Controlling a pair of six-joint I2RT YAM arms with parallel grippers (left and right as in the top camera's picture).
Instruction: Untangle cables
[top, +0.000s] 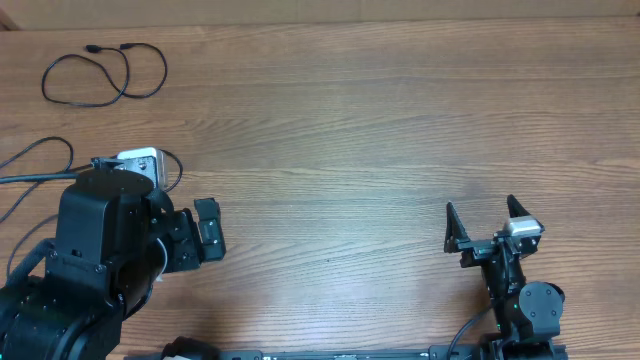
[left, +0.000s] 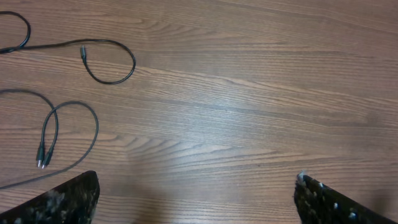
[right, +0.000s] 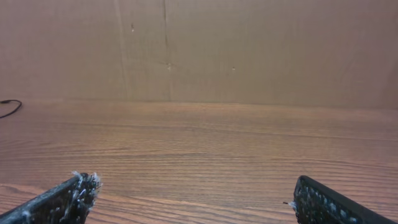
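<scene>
Black cables lie in loose loops on the wooden table, all off to the left of my left gripper. In my left wrist view, two loops sit ahead and left of it, none touching. That left gripper is spread wide over bare wood and empty. My right gripper, well right of it, is equally spread and empty.

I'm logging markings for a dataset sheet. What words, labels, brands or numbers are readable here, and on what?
None can be read.
The cables, the table and the cardboard wall bear no print.
The pale module on the left arm and the pale module on the right arm are too small to show any marking.
</scene>
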